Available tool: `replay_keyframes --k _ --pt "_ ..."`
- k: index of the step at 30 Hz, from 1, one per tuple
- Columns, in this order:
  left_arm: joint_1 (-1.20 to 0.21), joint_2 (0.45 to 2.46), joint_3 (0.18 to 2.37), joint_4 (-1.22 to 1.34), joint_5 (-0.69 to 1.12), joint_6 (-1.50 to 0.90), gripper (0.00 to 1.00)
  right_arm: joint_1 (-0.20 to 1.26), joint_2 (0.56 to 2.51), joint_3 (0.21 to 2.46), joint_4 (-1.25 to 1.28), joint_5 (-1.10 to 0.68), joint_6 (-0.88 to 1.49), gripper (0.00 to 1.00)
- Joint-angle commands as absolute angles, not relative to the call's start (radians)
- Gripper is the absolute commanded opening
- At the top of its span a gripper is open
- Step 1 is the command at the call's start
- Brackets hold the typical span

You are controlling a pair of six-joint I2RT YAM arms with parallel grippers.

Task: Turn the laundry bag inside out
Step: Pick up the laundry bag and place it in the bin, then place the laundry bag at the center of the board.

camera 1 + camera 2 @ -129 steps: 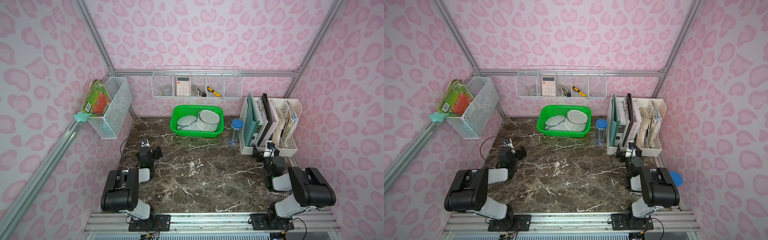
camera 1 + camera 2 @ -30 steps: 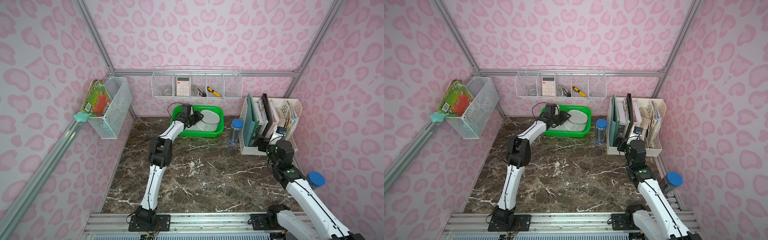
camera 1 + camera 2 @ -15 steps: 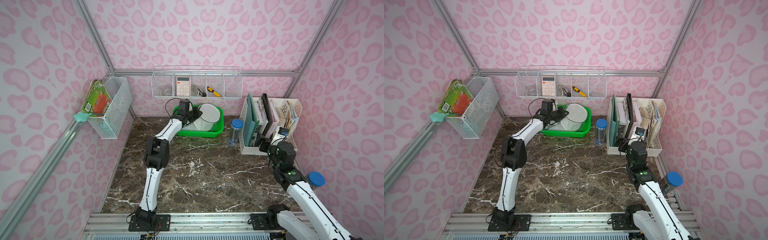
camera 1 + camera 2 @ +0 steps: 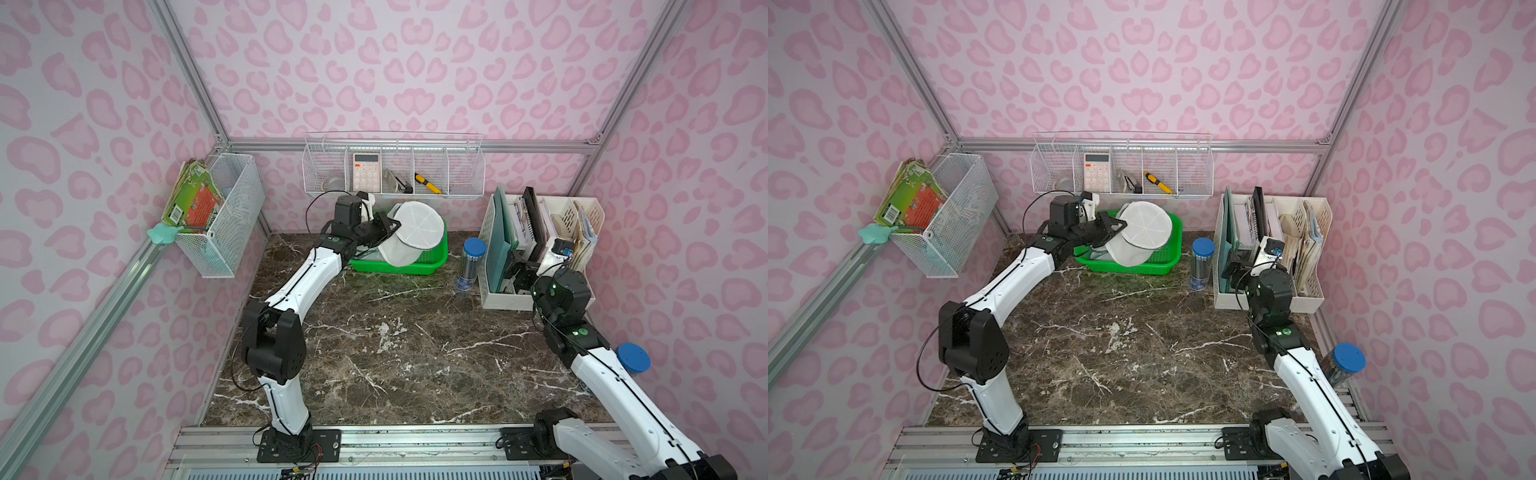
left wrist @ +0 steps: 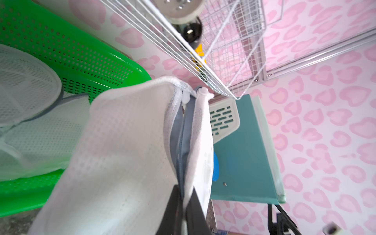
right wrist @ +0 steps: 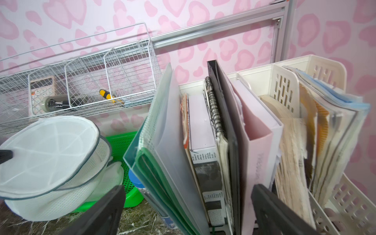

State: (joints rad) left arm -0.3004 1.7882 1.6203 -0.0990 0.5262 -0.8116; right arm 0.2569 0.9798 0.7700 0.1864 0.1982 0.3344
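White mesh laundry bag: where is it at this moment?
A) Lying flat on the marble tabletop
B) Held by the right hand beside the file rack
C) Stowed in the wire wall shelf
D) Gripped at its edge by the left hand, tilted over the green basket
D: in both top views the left hand is shut on the edge of the white mesh laundry bag, which is tilted over the green perforated plastic basket.
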Motion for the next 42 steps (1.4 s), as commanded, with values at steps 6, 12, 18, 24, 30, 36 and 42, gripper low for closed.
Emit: replay_keyframes --k 6,12,18,24,30,36,42 --pt "-0.315 1.505 1.321 -0.083 0.563 -0.855 0.00 0.320 1.091 0.881 0.163 0.103 0.349 1.00" --pt "-0.325 1.389 1.037 0.001 0.532 -0.928 0.00 0.387 1.159 0.907 0.101 0.013 0.325 1.00" --pt "-0.324 1.395 0.862 0.173 0.548 -1.006 0.00 0.401 1.253 0.889 0.046 -0.198 0.394 1.00" --pt "-0.321 1.392 0.829 0.167 0.532 -1.000 0.00 0.426 1.302 0.868 0.012 -0.234 0.432 1.00" --pt "-0.299 1.394 0.820 0.135 0.541 -0.975 0.00 0.475 1.257 0.841 -0.010 -0.141 0.424 1.00" --pt "-0.285 1.406 0.844 0.116 0.573 -0.939 0.00 0.491 1.118 0.803 -0.022 -0.028 0.418 1.00" --pt "-0.232 1.413 0.810 0.167 0.655 -0.965 0.00 0.567 1.159 0.789 -0.015 -0.062 0.452 0.98"
